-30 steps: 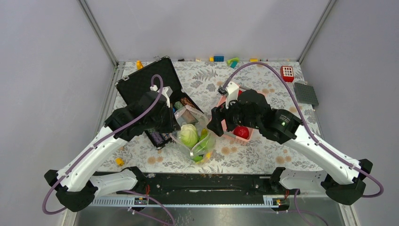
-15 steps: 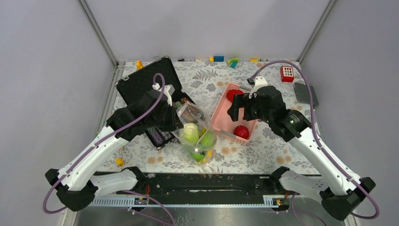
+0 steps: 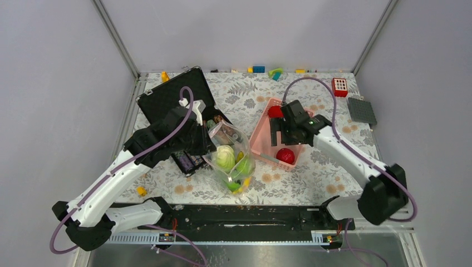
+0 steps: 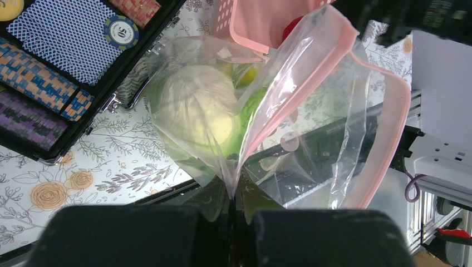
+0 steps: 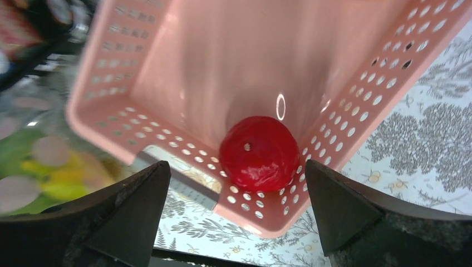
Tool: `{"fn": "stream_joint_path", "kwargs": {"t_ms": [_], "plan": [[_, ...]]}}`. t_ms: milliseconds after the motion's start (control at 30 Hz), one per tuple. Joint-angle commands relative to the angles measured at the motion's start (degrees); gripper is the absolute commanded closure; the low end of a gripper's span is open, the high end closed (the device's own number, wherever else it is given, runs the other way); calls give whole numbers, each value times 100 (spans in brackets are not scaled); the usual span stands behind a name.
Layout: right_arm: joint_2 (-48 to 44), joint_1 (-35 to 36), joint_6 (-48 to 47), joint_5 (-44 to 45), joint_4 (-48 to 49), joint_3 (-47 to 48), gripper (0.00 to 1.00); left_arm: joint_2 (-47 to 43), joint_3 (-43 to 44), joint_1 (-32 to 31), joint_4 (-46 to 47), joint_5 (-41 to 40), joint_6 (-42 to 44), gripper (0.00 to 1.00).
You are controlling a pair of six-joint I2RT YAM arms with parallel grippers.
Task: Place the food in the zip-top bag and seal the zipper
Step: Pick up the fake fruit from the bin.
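The clear zip-top bag (image 3: 231, 161) hangs in the middle, holding a pale green cabbage (image 3: 225, 158), green fruits and something yellow. My left gripper (image 3: 207, 139) is shut on the bag's edge (image 4: 239, 183); the cabbage (image 4: 195, 111) shows through the plastic, and the pink-edged mouth (image 4: 389, 111) gapes open. My right gripper (image 3: 280, 139) is open and empty above the pink basket (image 3: 261, 142). A red apple (image 3: 285, 156) lies in the basket's near corner, seen between the open fingers (image 5: 259, 153). A second red apple (image 3: 274, 112) lies at the basket's far end.
An open black case (image 3: 167, 100) with poker chips (image 4: 121, 31) and cards lies at the left, close to the bag. Toy blocks (image 3: 259, 69) line the far edge. A red block (image 3: 339, 86) and a grey plate (image 3: 362, 110) lie at the right. A small yellow piece (image 3: 141, 191) lies near left.
My right gripper has swung away from the bag and come down over the pink basket above the near apple. The left gripper keeps its hold on the bag, which has barely shifted.
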Motion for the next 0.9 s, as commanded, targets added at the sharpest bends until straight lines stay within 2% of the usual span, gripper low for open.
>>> {"fn": "stream_joint_path", "kwargs": {"t_ms": [0,300,867], "plan": [[646,-35,297,420,-491,281,2,-190,33,1,281,-54,85,100],[1409,-40,970,1148,-792,375,5,-151,-36,2,438,37,76,100],[2074,-37,1255,534,-469,366,15,71,-54,6,571,195,67,100]]}}
